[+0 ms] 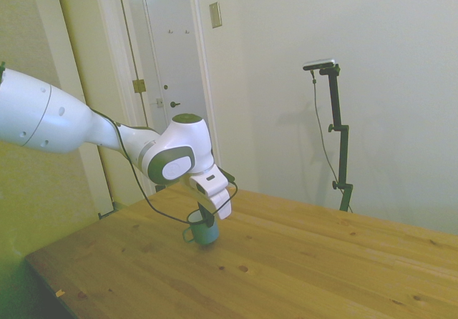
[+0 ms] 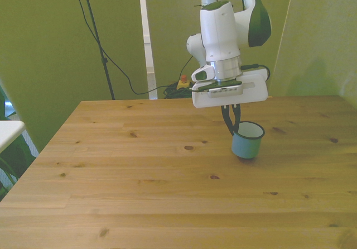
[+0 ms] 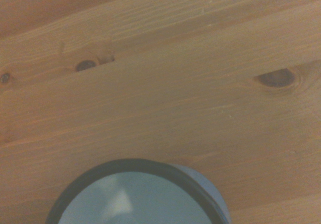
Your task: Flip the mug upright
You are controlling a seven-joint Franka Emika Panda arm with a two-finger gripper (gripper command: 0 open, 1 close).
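The mug (image 2: 247, 140) stands mouth-up on the wooden surface (image 2: 139, 176), toward the front view's right and at about mid-depth, with its dark rim open to the ceiling. In the side view its thin loop handle (image 1: 188, 234) sticks out to the picture's left. The gripper (image 2: 228, 127) hangs directly over it, and its dark fingers (image 2: 227, 118) come down at the rim on the front view's left side, drawn narrow and apparently pinching the wall there. A rim pinch like this makes sense for turning a small cup, since it leaves the base free to land flat. The wrist view looks straight down into the pale interior, which suggests the mug sits level, though whether its base fully touches the surface cannot be told. By the look of it the flip is done and only the letting go remains.
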